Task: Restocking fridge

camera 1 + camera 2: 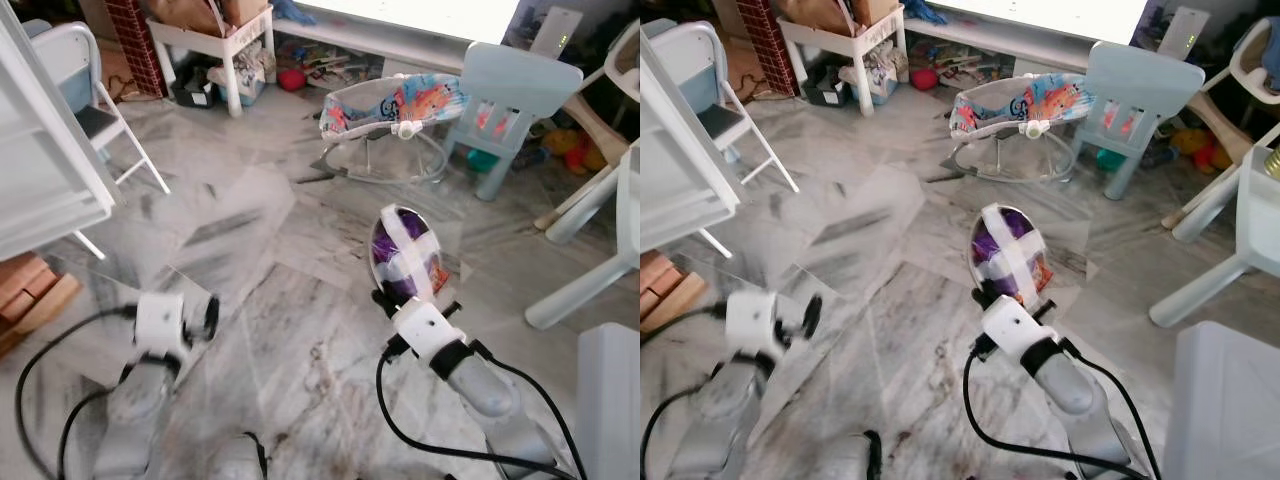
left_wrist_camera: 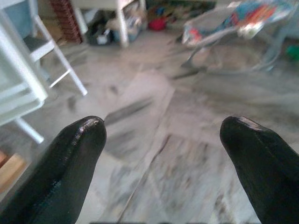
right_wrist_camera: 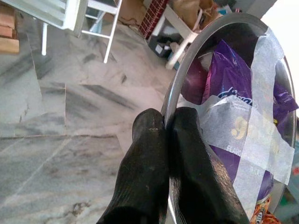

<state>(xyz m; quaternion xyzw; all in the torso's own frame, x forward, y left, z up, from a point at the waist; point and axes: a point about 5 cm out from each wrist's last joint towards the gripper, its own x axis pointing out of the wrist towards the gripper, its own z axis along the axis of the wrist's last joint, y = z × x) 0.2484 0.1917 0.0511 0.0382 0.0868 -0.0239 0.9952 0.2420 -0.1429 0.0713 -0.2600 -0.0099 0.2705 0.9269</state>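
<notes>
grey marble floor (image 1: 300, 360), baby bouncer (image 1: 385, 110), pale blue chair (image 1: 515, 90)

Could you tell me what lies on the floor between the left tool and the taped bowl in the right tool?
Only bare marble floor between the left tool and the taped bowl, seen in both eye views.

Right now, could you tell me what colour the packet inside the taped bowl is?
Purple packet; right wrist view shows it best.

The right gripper (image 1: 398, 300) stood at centre-right, its fingers (image 3: 154, 172) pinched on the rim of a bowl (image 1: 405, 253) that held a taped-in packet (image 3: 233, 116). The left gripper (image 1: 205, 318) was at lower left, fingers apart, above the floor (image 1: 250, 250). Behind the bowl lay a baby bouncer (image 1: 385, 115), with a small chair (image 1: 515, 95) to its right. A shelf unit (image 1: 40, 170) stood at the left edge.
</notes>
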